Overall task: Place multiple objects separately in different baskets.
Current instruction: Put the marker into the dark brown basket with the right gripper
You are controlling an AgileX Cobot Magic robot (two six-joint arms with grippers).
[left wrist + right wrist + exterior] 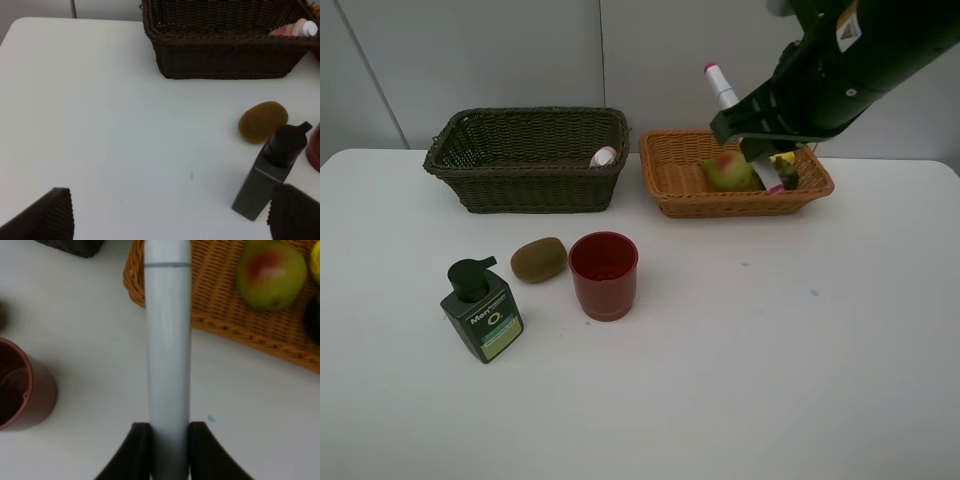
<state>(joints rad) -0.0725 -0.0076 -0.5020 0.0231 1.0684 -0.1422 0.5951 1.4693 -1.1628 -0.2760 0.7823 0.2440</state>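
My right gripper is shut on the white-pink marker and holds it tilted above the orange-tan basket; the right wrist view shows the marker between the fingers. In that basket lie the pear, the lemon and a dark mangosteen. The pink bottle lies in the dark basket. The kiwi, red cup and pump bottle stand on the table. My left gripper is open and empty, beside the pump bottle.
The white table has a grey wall behind it. In the left wrist view the kiwi lies between the pump bottle and the dark basket. The red cup stands left of the orange basket's front corner.
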